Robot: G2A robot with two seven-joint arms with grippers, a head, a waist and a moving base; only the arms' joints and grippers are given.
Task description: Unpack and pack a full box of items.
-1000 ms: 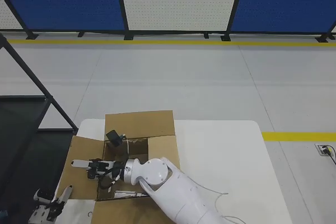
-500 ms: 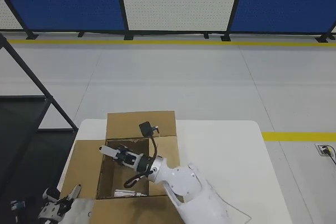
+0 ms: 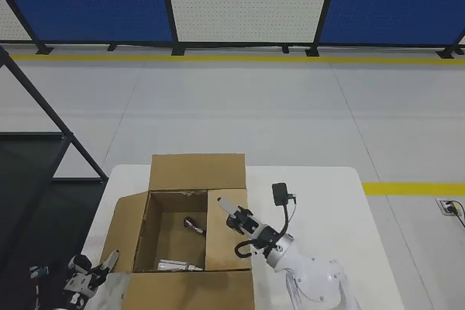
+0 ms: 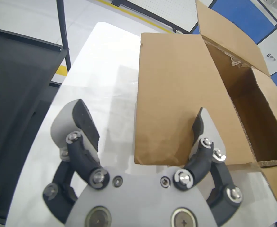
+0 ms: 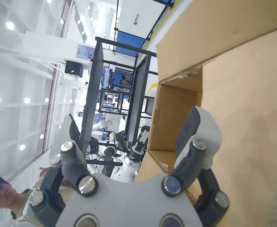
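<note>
**A:** What is the biggest thing here?

**B:** The white table. On the robot's left side of it stands a black rack.

**A:** And where is the box?

**B:** The box stands on the left half of the table. It is open and its flaps are folded outward.

**A:** Where is the right gripper?

**B:** The right gripper hangs above the right flap, close to the far right corner of the opening. In the right wrist view its fingers are spread wide and there is nothing between them. The same view looks along the flap into the box.

**A:** And the left one?

**B:** The left gripper is low, at the near left edge of the table, just beside the left flap. Its fingers are also spread wide and hold nothing. In the left wrist view the outer edge of this flap lies in line with the gap between them. One finger is very near the cardboard, but I cannot tell if it touches.

**A:** Is something inside the box?

**B:** Yes, two things. A small dark item lies on the bottom, nearer to the right wall. A pale item lies flat along the near wall. Both are too small for me to say what they are.
</note>
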